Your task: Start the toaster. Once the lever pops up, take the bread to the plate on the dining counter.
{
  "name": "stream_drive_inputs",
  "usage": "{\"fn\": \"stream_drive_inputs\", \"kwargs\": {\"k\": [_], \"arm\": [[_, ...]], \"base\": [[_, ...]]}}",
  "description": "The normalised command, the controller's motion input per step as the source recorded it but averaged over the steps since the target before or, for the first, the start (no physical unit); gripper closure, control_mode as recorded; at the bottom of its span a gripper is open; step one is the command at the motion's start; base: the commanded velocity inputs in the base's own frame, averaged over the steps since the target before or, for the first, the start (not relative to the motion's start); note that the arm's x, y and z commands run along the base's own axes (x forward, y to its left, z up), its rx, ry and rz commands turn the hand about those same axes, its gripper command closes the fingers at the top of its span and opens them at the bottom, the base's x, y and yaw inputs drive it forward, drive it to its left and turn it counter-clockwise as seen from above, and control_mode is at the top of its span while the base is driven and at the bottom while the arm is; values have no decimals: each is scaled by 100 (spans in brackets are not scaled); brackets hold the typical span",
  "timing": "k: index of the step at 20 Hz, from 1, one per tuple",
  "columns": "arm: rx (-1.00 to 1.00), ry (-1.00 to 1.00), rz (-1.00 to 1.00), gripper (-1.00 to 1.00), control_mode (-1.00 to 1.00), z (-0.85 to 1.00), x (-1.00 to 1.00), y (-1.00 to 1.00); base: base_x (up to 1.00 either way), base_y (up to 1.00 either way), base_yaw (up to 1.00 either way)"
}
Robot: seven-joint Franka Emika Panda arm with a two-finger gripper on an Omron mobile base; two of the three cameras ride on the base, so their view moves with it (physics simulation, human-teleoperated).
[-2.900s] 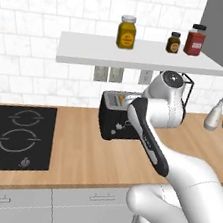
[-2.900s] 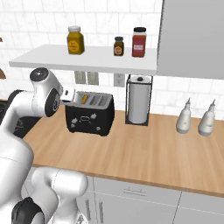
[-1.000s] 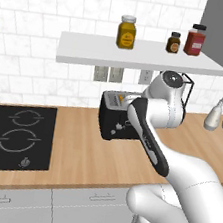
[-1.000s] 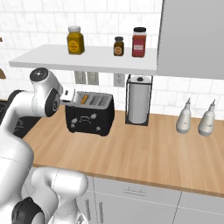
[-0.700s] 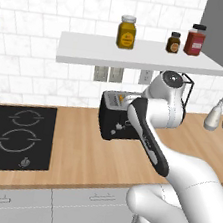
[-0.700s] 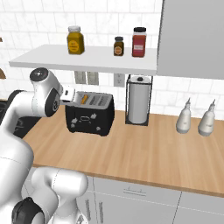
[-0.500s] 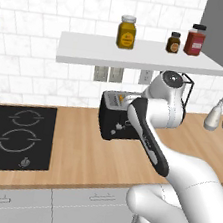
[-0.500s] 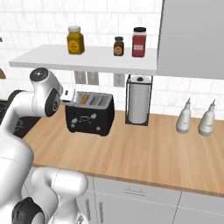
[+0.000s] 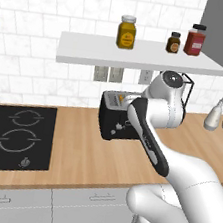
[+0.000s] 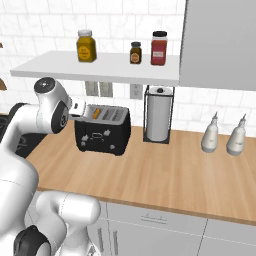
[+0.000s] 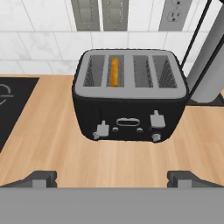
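The toaster (image 11: pixel 130 100) stood on the wood counter (image 11: pixel 52 148) near its back edge, close to the tiled wall, between the black hob (image 9: pixel 8 136) at the counter's left end and the paper-towel holder (image 10: pixel 158 114) just to its right. The bread (image 11: pixel 114 72) sat upright in one of the toaster's left-hand slots, only its golden-orange edge visible. The gripper (image 11: pixel 112 179) hung in front of the toaster, clear of it, its fingers (image 11: pixel 41 178) spread wide and holding nothing.
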Motion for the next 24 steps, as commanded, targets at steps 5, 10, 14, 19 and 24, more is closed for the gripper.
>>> {"fn": "stream_drive_inputs", "kwargs": {"k": [5, 10, 14, 19, 24], "arm": [[0, 0, 0, -100, -100, 0, 0, 0], [0, 0, 0, -100, -100, 0, 0, 0], [0, 0, 0, -100, -100, 0, 0, 0], [0, 0, 0, -100, -100, 0, 0, 0], [0, 0, 0, -100, -100, 0, 0, 0]], "base": [[0, 0, 0], [0, 0, 0], [0, 0, 0], [0, 0, 0], [0, 0, 0]]}}
